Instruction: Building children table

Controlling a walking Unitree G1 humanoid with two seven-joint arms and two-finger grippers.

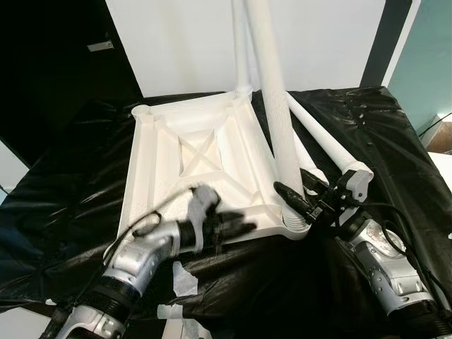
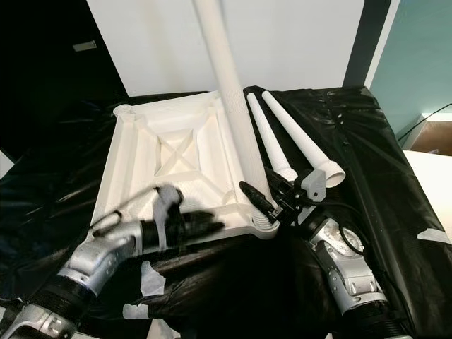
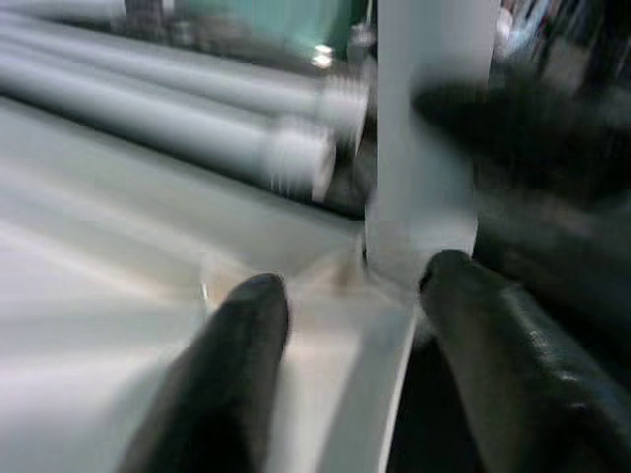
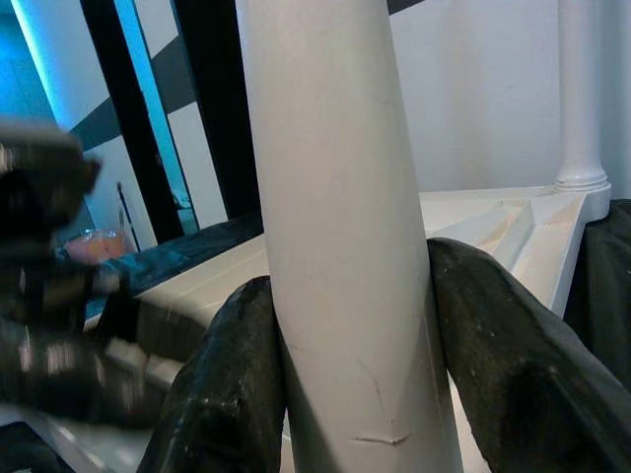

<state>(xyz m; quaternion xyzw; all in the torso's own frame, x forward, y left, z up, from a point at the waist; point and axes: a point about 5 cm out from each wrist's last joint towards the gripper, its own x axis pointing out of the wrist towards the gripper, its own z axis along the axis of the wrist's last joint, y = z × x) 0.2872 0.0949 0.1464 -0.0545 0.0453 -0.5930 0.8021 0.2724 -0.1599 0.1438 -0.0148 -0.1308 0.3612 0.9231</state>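
The white tabletop lies upside down on black sheeting. One white leg stands in its far right corner. A second leg rises, slightly tilted, from the near right corner socket, and my right gripper is shut on its base; both fingers press its sides. My left gripper, blurred, is open at the tabletop's near rim, just left of that corner; its empty fingers are in the air above the rim close to the held leg. Two loose legs lie on the sheeting to the right.
Black plastic sheeting covers the whole work surface and hangs over its edges. Scraps of white tape stick to its near edge. A white wall stands behind, with a dark panel to the left.
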